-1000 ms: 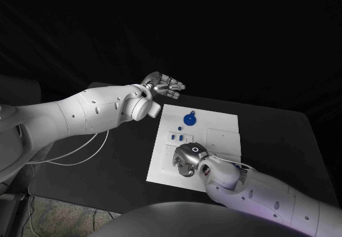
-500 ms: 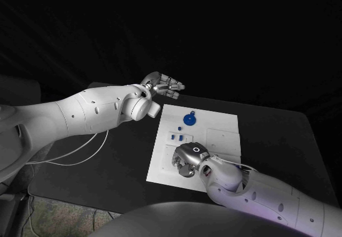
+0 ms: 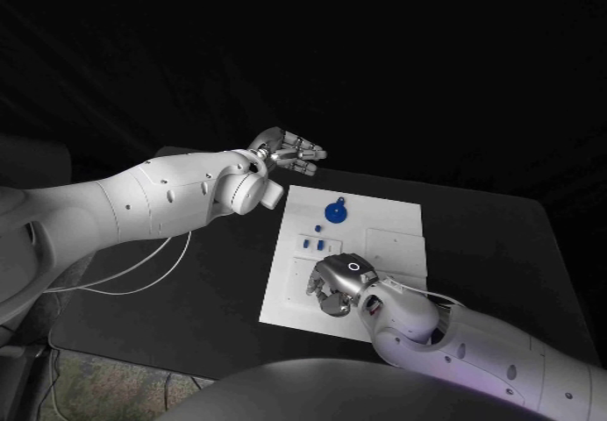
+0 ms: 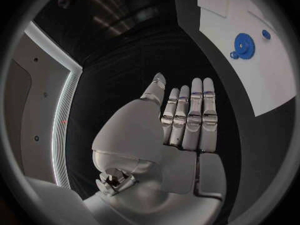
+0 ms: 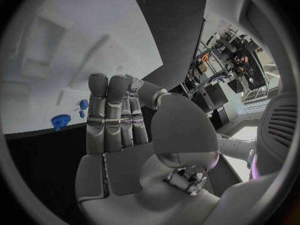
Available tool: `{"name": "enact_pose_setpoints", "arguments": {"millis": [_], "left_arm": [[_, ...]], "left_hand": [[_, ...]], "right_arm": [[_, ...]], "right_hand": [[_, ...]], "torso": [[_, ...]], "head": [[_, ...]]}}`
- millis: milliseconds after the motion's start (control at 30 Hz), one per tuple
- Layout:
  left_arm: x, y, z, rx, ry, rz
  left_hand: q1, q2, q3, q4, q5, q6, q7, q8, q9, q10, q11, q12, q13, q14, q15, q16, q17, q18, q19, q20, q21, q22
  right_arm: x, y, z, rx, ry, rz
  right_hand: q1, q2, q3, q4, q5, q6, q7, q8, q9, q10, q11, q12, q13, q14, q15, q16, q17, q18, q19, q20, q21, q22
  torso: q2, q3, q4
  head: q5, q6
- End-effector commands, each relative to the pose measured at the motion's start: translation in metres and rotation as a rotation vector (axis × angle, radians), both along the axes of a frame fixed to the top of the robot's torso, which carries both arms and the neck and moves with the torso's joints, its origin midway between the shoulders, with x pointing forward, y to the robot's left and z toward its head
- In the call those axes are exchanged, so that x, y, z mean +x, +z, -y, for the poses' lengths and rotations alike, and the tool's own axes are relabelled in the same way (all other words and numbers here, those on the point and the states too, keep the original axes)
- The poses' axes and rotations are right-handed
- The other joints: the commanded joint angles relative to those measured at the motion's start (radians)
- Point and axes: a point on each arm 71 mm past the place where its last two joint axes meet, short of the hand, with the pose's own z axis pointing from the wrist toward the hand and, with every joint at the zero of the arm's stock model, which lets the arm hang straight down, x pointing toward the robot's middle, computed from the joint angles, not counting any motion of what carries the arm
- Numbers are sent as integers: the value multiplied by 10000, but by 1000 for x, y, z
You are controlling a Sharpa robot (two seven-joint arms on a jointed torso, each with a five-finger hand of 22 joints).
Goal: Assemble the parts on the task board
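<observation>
The white task board [image 3: 392,215] lies mid-table. A round blue part [image 3: 337,211] sits on its far half, and several small blue parts [image 3: 319,231] lie just nearer. My right hand [image 3: 339,283] hovers low over the board's near left area, fingers curled shut and holding nothing. In the right wrist view the right hand [image 5: 122,130] has bent fingers in front of the board [image 5: 56,45], with the round part [image 5: 60,121] and small parts [image 5: 83,105] beyond. My left hand [image 3: 289,151] is raised past the board's far left corner, empty. The left hand [image 4: 181,130] is flat, with the round part [image 4: 242,46] off to one side.
The black table [image 3: 481,237] surrounds the board, with bare room on its right. A white cable [image 3: 139,267] loops on the table under my left arm. Shallow square recesses [image 3: 395,244] mark the board's right half.
My right hand has shifted slightly to the right over the board's near part. The left hand and the blue parts have stayed where they were.
</observation>
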Motion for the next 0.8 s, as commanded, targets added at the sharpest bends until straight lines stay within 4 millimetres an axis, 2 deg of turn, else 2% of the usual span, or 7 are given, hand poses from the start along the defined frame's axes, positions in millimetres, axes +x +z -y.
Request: {"name": "enact_pose_setpoints", "arguments": {"millis": [33,167,300,367,500,633,800], "left_arm": [[0,1,0,-30,-85,122],[1,1,-1,-11,-38,138],[2,1,-2,-1,-10,158],[2,0,-3,-5,1,169],[2,-2,-5,-58,10,204],[2,-5,-7,-120,33,235],[2,-10,-11,-191,106,265]], "left_hand": [[-3,63,11,71,27,-69,16,-21,15,-83,-2,-41,2,-64,27,-40,13,76,9,24,37,-10],[-3,63,11,71,27,-69,16,-21,15,-83,-2,-41,2,-64,27,-40,13,76,9,24,37,-10],[-3,63,11,71,27,-69,16,-21,15,-83,-2,-41,2,-64,27,-40,13,76,9,24,37,-10],[-5,57,2,63,28,-55,14,-21,15,-67,-6,-42,2,-48,21,-39,16,73,13,18,51,-20],[-10,24,-16,51,23,-33,12,-13,19,-51,-13,-38,3,-54,23,-41,14,72,10,19,49,-24],[-8,28,-16,39,21,11,-4,-12,21,6,-29,-38,3,-51,18,-41,10,70,4,19,43,-30],[1,66,-6,19,23,50,-26,-16,17,158,-72,-41,0,-55,9,-41,-16,70,10,14,40,-40]], "right_arm": [[-1,3,1,266,-29,-66],[1,9,4,514,-137,-120],[4,17,9,796,-280,-126],[7,22,12,989,-393,-132],[15,33,23,1389,-730,-216],[24,41,36,1695,-1107,-326],[37,51,57,2058,-1630,-546]], "right_hand": [[-65,-48,-289,11,55,-93,-14,-39,-20,-97,-7,31,-2,4,-36,-4,-19,113,416,-29,-64,-52],[-144,3,-899,96,77,-257,26,-38,-45,-250,-4,29,-7,11,-10,19,-32,75,430,-2,-113,-193],[-336,-50,-1393,289,-175,-570,64,-53,-122,-329,-13,18,-16,40,14,48,-40,30,447,27,-97,-309],[-507,-133,-1760,496,-351,-709,56,-42,-155,-464,4,16,-24,65,51,67,-53,5,459,59,-68,-408],[-860,-323,-2466,881,-399,-849,66,-48,-174,-596,71,7,-33,83,92,69,-82,-7,461,84,-70,-570],[-973,-364,-3055,1167,-400,-1059,74,-44,-192,-680,88,10,-32,94,106,62,-100,0,464,100,-43,-672],[-1216,-425,-4217,1775,-413,-1251,144,-46,-200,-914,189,0,-24,99,171,57,-125,28,459,154,-42,-846]], "torso": [[0,6,5],[-11,7,-6],[-27,-4,-14],[-38,-7,-12],[-105,6,-12],[-179,17,-31],[-292,34,-58]], "head": [[-8,5],[-19,46],[-34,80],[-48,111],[-97,164],[-118,208],[-193,249]]}}
